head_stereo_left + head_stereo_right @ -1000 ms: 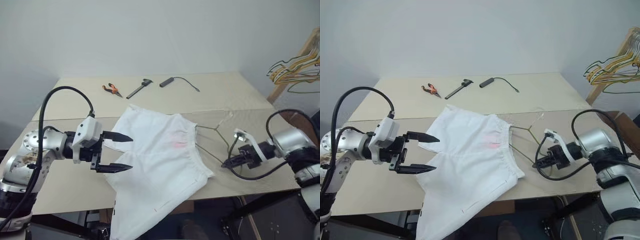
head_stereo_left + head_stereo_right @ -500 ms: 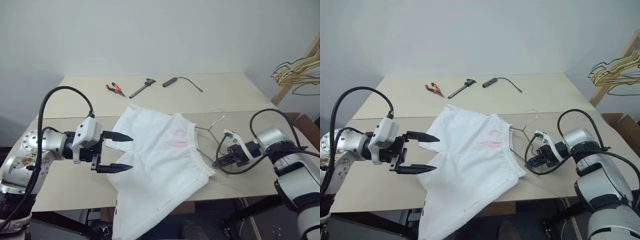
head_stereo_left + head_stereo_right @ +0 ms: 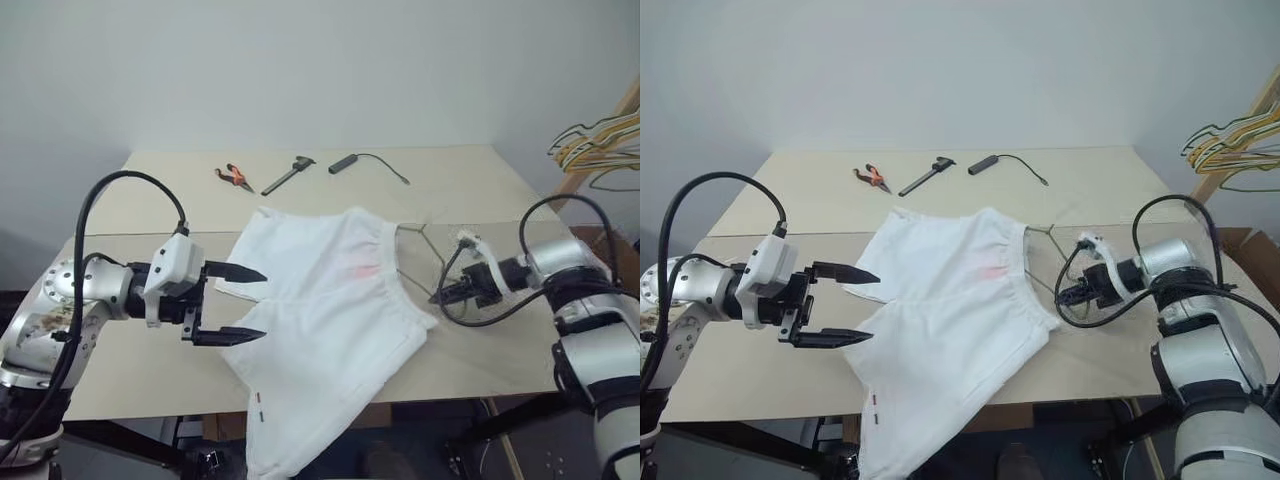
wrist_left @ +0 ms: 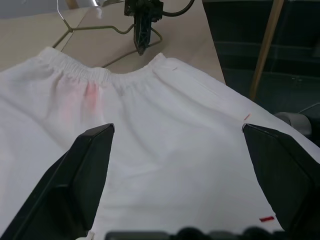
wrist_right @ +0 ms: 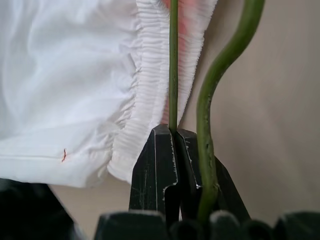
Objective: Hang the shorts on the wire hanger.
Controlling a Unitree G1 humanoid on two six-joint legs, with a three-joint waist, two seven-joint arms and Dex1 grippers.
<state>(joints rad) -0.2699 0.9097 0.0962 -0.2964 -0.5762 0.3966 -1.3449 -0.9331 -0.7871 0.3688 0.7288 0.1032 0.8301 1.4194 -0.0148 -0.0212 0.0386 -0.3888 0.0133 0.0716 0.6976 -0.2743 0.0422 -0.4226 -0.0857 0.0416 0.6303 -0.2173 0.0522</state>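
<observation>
One shorts on table, before left jaws, spread; right jaws clamp one wire hanger.

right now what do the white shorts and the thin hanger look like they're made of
The large white cloth shorts: thin woven fabric, matte, judging by soft folds and a gathered elastic waistband; probably cotton, not certain. The thin grey-green wire hanger: bent metal wire, apparently with a dull coating, by its slim round section and smooth curves.
</observation>
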